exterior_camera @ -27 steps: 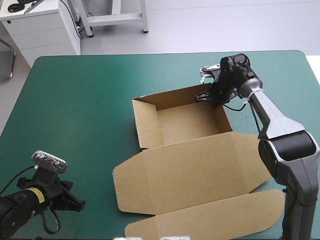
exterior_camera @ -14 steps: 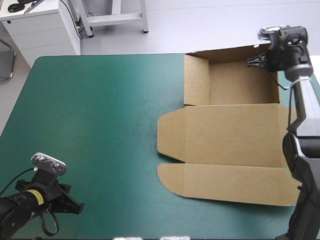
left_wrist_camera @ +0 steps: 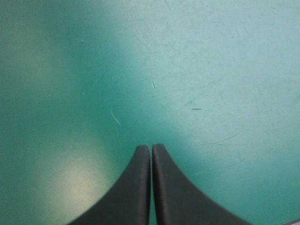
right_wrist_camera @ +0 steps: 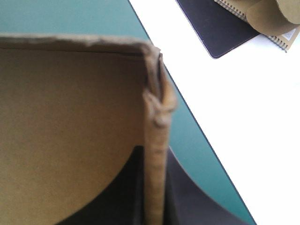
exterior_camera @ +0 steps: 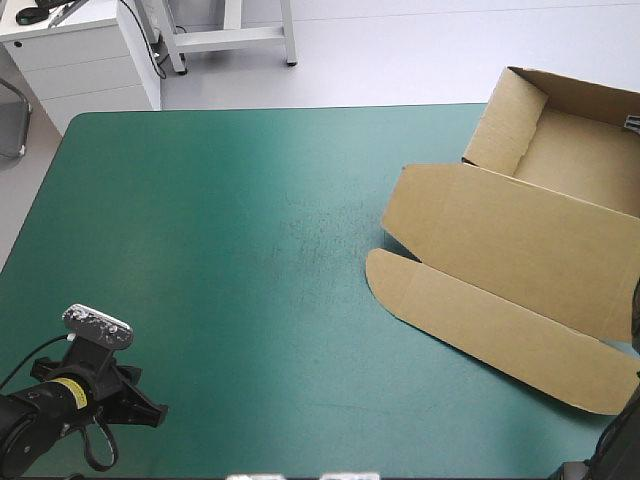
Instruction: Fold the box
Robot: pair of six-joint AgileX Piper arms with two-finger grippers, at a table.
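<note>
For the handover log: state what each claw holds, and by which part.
Right claw: the box, clamped on an upright wall near a corner. Left claw: shut, nothing held, over the bare table.

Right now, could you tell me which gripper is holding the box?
The right gripper: its fingers are shut on a wall of the brown box. The left gripper is shut on nothing, over the teal-green cover.

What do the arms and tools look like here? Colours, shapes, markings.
Left arm: black, with a yellow band near the wrist. Left tool: two broad black curved fins, tapering to a point. Right tool: same black fin shape. Right arm: only a dark sliver shows in the high view.
</note>
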